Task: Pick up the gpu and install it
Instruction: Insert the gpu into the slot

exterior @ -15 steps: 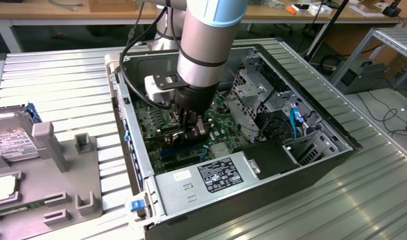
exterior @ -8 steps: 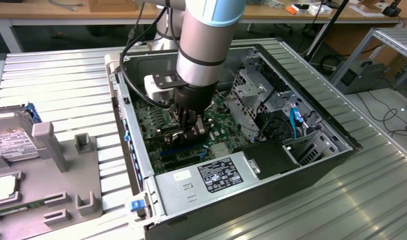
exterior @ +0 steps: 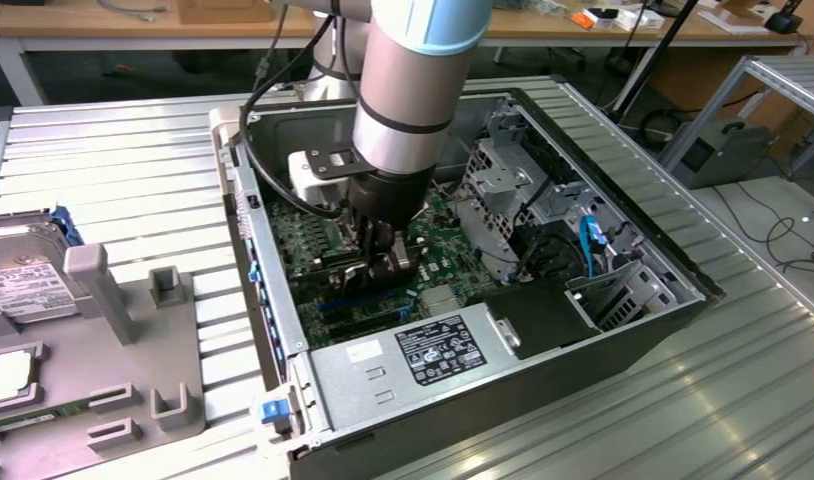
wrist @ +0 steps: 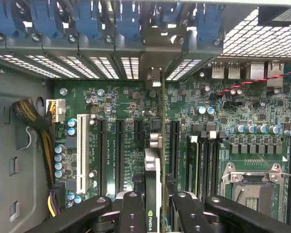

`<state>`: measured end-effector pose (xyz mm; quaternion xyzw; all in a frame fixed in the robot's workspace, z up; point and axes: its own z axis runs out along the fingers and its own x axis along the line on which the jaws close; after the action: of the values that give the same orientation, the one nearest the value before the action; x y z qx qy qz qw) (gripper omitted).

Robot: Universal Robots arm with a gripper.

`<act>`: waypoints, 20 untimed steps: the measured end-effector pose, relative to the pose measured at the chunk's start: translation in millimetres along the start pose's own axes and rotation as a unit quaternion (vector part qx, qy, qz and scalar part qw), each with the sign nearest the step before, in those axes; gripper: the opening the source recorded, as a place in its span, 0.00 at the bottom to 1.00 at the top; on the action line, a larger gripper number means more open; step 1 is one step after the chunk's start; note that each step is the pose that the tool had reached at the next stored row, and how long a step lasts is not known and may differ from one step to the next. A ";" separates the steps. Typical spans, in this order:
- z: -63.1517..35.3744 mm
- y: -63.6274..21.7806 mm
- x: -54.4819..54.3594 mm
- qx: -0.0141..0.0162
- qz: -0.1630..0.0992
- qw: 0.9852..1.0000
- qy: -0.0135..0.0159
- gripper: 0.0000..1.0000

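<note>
Gripping the gpu (wrist: pixel 155 184) edge-on, jaws crowd motherboard (wrist: pixel 111 145) slots.

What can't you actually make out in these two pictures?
- gpu: seen edge-on in the wrist view between the end effector fingers; its fan face is hidden.
- Slot beneath the card: covered by the card; seating unclear.
- Exterior view: the arm blocks part of the motherboard.
- Power supply label: text too small.
</note>
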<state>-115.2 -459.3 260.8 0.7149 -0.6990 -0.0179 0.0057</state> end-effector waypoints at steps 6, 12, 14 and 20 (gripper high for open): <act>-3.4 -0.2 0.3 0.000 0.000 1.000 0.000 0.27; -4.8 -0.2 1.6 0.000 0.000 1.000 0.000 0.27; -4.1 -0.6 2.0 -0.001 0.000 1.000 0.000 0.27; -2.3 -2.0 2.5 -0.003 0.000 1.000 0.000 0.27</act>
<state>-113.1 -461.7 263.0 0.7148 -0.6990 -0.0204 0.0080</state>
